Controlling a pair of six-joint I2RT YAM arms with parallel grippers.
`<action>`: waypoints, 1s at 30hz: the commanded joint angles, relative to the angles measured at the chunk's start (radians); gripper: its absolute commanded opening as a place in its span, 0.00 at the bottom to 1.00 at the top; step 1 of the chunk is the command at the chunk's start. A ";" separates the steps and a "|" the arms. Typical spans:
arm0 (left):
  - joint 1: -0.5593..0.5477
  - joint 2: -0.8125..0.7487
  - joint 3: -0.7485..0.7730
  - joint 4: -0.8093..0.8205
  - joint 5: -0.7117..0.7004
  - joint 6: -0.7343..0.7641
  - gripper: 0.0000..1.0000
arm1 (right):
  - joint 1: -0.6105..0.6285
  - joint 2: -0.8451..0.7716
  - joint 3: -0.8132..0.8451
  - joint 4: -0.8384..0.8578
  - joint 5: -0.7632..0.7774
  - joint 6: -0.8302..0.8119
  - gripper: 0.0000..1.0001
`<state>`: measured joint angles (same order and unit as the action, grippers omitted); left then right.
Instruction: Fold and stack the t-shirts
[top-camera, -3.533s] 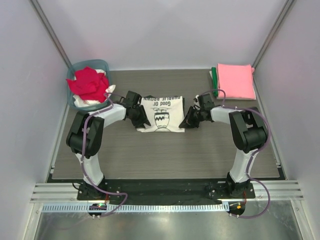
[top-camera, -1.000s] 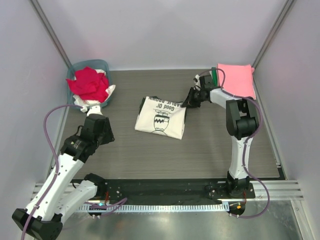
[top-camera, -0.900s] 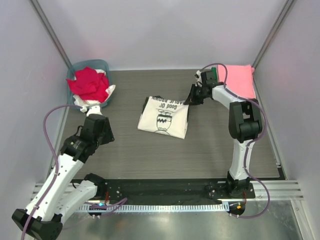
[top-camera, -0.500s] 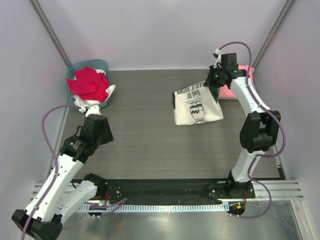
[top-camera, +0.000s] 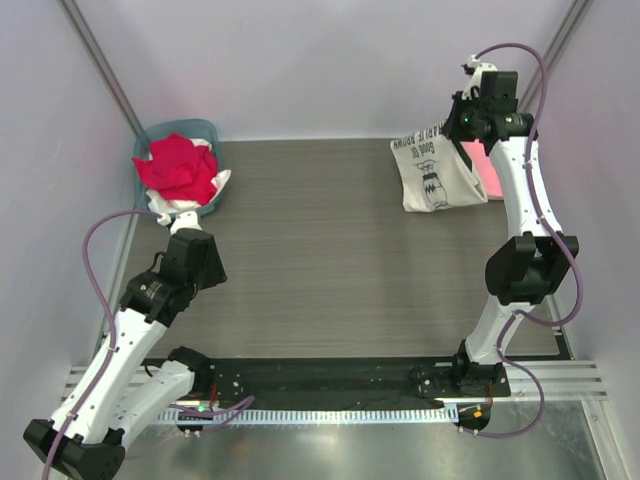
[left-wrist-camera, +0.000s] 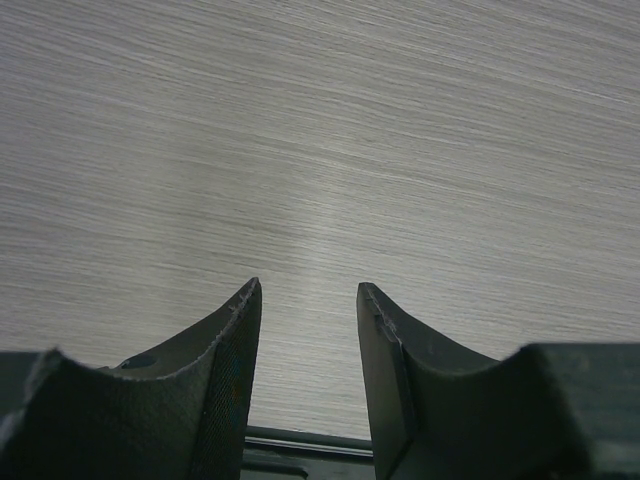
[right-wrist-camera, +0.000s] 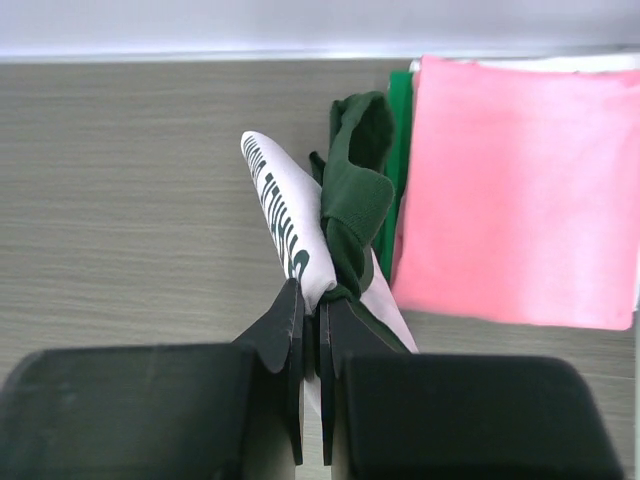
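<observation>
My right gripper is shut on the folded cream Charlie Brown t-shirt and holds it lifted at the back right, hanging over the table beside the stack. In the right wrist view the jaws pinch its cream and dark green folds. The folded pink t-shirt lies on top of the stack, with a green one under it; the pink one shows partly in the top view. Red and white t-shirts lie crumpled in the basket. My left gripper is open and empty over bare table.
The round teal basket stands at the back left corner. The left arm is drawn back at the near left. Light walls close in the table on three sides.
My right gripper has carried the cream t-shirt from the table's middle up and to the back right, by the pink stack. The left arm pulled back to the near left earlier and has stayed still since.
</observation>
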<state>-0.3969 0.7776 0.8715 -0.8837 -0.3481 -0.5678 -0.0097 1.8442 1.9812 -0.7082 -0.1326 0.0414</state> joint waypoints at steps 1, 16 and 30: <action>0.004 -0.003 0.021 0.006 -0.022 -0.001 0.44 | -0.030 -0.057 0.102 0.015 -0.010 -0.023 0.01; 0.012 0.020 0.021 0.006 -0.015 -0.001 0.42 | -0.055 -0.040 0.271 -0.040 -0.012 -0.061 0.01; 0.012 0.041 0.021 0.008 -0.011 -0.001 0.41 | -0.090 0.052 0.323 -0.045 0.054 -0.113 0.01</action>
<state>-0.3904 0.8146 0.8715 -0.8837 -0.3481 -0.5678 -0.0834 1.8858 2.2257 -0.8036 -0.1181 -0.0368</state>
